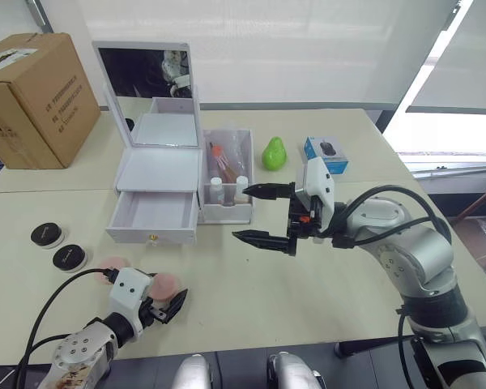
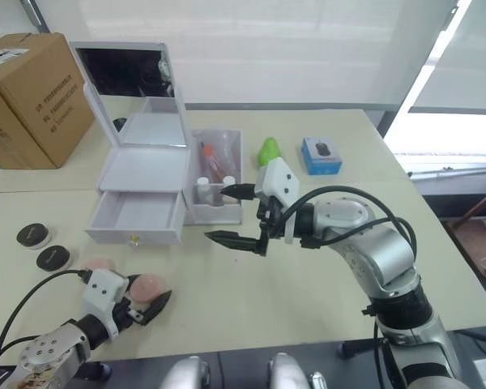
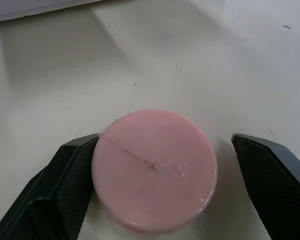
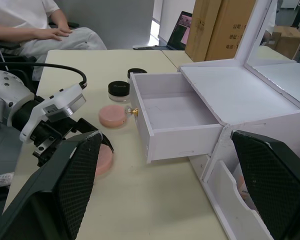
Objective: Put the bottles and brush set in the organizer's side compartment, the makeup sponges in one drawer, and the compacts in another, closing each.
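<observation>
Makeup sponge (image 3: 154, 170), a pink round puck, lies flat on the table (image 1: 308, 275) directly between the fingers of the left gripper (image 1: 164, 306), so the coming move looks like a plain squeeze with no reach needed. That gripper is spread wide around it and holds nothing yet: 1 finger (image 3: 60, 190) touches or nearly touches the sponge's edge, while the other (image 3: 275, 175) stands clear of it. Being round, the sponge has no long axis to align with.

From there the open drawer (image 1: 154, 215) of the white organizer (image 1: 158, 170) lies forward of the left gripper and slightly toward the robot's left. The left arm is plainly the nearer one. The right gripper (image 1: 261, 215) hovers above the table beside the side compartment (image 1: 229, 174), open and empty.

The left wrist view gives the finger-to-sponge contact that the head views blur. The right wrist view shows a second pink sponge (image 4: 112, 115) near the drawer's gold knob, with the 2 black compacts (image 1: 57, 247) behind it, and the drawer's empty inside.
</observation>
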Motion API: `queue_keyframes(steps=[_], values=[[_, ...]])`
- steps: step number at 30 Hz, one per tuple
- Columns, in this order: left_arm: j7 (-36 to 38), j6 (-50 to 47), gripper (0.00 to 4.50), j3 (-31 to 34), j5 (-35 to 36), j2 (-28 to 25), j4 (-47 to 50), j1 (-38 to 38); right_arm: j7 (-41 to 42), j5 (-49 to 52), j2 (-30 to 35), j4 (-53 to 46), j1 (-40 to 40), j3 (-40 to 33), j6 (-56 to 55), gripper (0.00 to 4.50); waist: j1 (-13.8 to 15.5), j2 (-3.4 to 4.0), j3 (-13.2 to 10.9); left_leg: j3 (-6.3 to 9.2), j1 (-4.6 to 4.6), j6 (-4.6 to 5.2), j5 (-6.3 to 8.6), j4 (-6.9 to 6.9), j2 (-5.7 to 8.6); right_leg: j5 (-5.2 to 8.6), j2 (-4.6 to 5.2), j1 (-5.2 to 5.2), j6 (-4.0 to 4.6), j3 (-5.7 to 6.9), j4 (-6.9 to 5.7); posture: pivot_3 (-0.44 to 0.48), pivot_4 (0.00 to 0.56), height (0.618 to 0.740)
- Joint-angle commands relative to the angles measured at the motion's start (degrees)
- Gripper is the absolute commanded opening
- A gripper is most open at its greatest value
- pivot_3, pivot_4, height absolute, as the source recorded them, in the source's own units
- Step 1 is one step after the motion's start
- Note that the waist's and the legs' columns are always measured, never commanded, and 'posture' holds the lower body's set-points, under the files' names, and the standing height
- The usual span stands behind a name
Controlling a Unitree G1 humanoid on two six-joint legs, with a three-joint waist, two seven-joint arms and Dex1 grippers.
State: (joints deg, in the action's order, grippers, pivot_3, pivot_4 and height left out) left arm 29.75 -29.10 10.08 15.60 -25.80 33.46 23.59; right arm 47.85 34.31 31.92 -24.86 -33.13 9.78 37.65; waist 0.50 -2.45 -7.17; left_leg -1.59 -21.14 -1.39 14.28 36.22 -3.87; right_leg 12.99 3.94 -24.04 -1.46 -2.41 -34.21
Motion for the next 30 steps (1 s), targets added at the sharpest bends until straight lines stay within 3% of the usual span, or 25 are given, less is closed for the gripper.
queue_keyframes(steps=[1, 2, 7, 11, 15, 19, 21, 24, 30], values=[[-0.3, -0.1, 3.23, 1.5, 1.2, -0.3, 2.4, 0.9, -0.1, -0.1, 0.0, -1.6, 0.0, -1.3, -0.7, 4.5, 0.0, 0.0, 0.0, 0.0, 0.0, 0.0, 0.0, 0.0, 0.0, 0.0, -0.01, 0.01, 0.0, -0.01, 0.0, 0.0, 0.15, 0.733], [-0.2, -0.1, 2.95, 2.1, 1.5, -0.5, 2.7, 1.3, -0.1, -0.1, 0.0, -1.5, 0.0, -1.3, -0.6, 4.5, -0.1, 0.0, 0.0, 0.01, 0.0, 0.0, 0.0, 0.0, 0.0, 0.0, -0.02, 0.01, 0.0, -0.01, 0.0, 0.0, 0.15, 0.733], [0.3, 1.6, 2.94, 6.4, 2.4, -1.4, 3.9, 3.3, 0.0, -0.3, -0.2, -1.3, 0.1, -1.1, -0.7, 4.5, -0.3, 0.01, 0.0, 0.08, 0.0, 0.0, 0.0, 0.0, -0.03, -0.02, -0.1, 0.0, 0.04, -0.05, -0.01, 0.0, 0.15, 0.733], [4.2, 2.1, 2.94, 18.8, 10.9, -3.9, 4.1, 2.5, -0.1, -0.6, -0.3, -0.9, 0.1, -1.0, -0.7, 4.5, -0.3, -0.02, 0.0, 0.1, 0.0, 0.0, 0.0, -0.01, -0.07, -0.02, -0.14, -0.09, 0.05, -0.03, 0.0, 0.0, 0.15, 0.733], [11.3, -0.1, 2.94, 30.9, 14.8, -13.1, -2.8, 2.8, -0.1, -0.7, -0.3, -1.0, 0.5, -0.9, -0.6, 4.5, -0.3, -0.01, -0.1, 0.14, 0.02, 0.0, 0.0, -0.01, -0.1, -0.03, -0.18, -0.1, 0.08, -0.03, 0.01, 0.0, 0.15, 0.733], [16.3, 1.5, 2.94, 36.3, 14.9, -22.7, -14.0, -2.3, -0.1, -0.4, 0.1, -1.5, 0.6, -1.5, -0.4, 4.5, -0.3, 0.01, -0.1, 0.14, 0.04, 0.0, 0.0, -0.02, -0.09, -0.03, -0.19, -0.13, 0.1, -0.02, 0.01, 0.0, 0.15, 0.733], [18.0, 2.2, 2.94, 36.1, 15.2, -26.1, -18.4, -6.7, -0.2, -0.1, 0.2, -1.8, 0.5, -1.8, -0.2, 4.5, 0.1, -0.01, -0.1, 0.14, 0.02, 0.0, 0.0, -0.03, -0.11, -0.03, -0.18, -0.14, 0.11, 0.03, 0.03, 0.0, 0.15, 0.733], [22.9, 2.1, 2.94, 30.1, 17.7, -32.4, -25.5, -20.4, -0.1, 0.5, 0.2, -2.8, -0.1, -2.0, 0.0, 4.5, 0.5, -0.13, -0.1, 0.09, -0.03, -0.01, 0.01, -0.04, -0.09, -0.03, -0.11, -0.14, 0.11, 0.07, 0.05, 0.0, 0.15, 0.733], [36.8, -2.4, 2.94, 16.0, 23.1, -34.4, -32.3, -36.1, -0.7, -0.5, -0.5, -2.5, -1.3, -1.5, -0.4, 4.5, -0.1, -0.13, -0.1, -0.03, -0.04, 0.0, -0.01, -0.03, -0.06, -0.24, -0.13, 0.11, 0.33, 0.01, -0.03, 0.0, 0.15, 0.733]])
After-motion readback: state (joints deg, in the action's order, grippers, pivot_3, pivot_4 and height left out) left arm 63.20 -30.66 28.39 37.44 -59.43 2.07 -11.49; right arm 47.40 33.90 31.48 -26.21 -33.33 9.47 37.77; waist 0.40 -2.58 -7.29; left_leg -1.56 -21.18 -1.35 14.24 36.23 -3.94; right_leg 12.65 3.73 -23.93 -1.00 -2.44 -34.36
